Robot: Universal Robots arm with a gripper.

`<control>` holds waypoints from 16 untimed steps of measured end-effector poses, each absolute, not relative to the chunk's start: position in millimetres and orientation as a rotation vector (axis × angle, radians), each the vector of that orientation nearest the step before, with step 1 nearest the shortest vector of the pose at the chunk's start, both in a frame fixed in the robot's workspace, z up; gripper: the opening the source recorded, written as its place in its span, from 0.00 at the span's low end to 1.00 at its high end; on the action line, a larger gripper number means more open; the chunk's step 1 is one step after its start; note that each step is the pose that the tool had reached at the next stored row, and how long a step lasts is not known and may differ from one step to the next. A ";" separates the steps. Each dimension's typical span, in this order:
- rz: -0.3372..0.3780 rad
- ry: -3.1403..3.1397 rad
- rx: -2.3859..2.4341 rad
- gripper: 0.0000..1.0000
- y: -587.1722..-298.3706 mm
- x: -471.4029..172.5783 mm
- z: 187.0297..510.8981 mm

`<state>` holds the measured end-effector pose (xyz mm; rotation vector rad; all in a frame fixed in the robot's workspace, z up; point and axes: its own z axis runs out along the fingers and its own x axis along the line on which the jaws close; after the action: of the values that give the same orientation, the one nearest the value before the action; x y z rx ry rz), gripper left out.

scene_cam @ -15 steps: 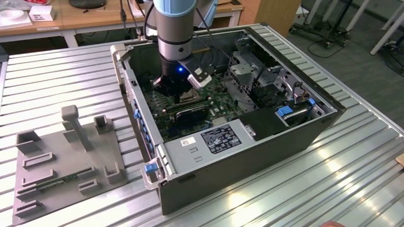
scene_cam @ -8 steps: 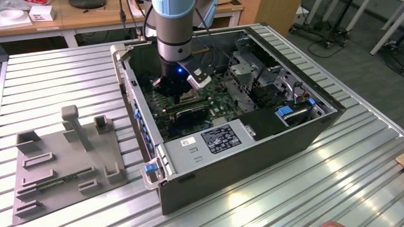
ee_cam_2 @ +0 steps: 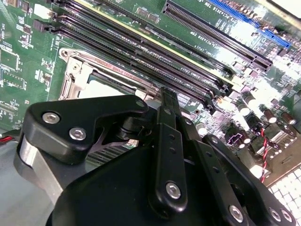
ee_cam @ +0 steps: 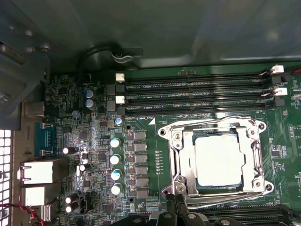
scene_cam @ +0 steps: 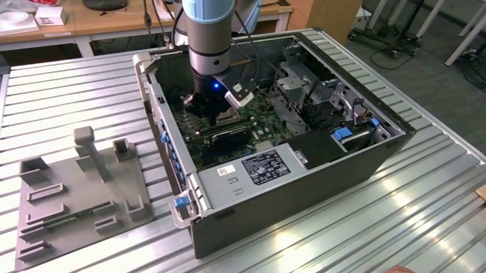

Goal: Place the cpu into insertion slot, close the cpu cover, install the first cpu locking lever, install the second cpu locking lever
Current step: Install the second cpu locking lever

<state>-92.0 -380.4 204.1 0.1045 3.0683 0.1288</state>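
The cpu (ee_cam: 218, 160) lies flat in the insertion slot (ee_cam: 164, 133), pale face up. The silvery cpu cover (ee_cam: 181, 162) lies down around it as a frame. Thin metal levers run along two sides of the socket; one lever (ee_cam: 225, 201) is on the side nearest my gripper (ee_cam: 175, 208). The black fingertips stand close together at that edge, with nothing seen between them. In the second wrist view the gripper (ee_cam_2: 167, 94) points at the socket corner, with the cpu (ee_cam_2: 101, 88) just beyond. In the exterior view my gripper (scene_cam: 215, 115) is low inside the open computer case.
Long black memory slots (ee_cam: 197, 94) run beside the socket. A row of capacitors (ee_cam: 115, 160) stands on its other side. The case walls (scene_cam: 163, 142), a drive cage (scene_cam: 304, 91) and a labelled metal cover (scene_cam: 266, 165) hem the arm in. A grey fixture board (scene_cam: 76, 193) lies on the slatted table.
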 end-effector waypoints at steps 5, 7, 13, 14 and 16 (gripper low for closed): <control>0.129 3.068 0.105 0.10 -380.3 -92.0 203.8; 0.129 3.068 0.104 0.10 -380.1 -92.0 203.7; 0.124 3.068 0.104 0.10 -379.5 -92.5 203.0; 0.124 3.067 0.104 0.10 -379.5 -92.8 202.7; 0.124 3.066 0.104 0.10 -379.5 -93.3 201.9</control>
<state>-93.3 -379.5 201.9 0.1041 3.0657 0.1244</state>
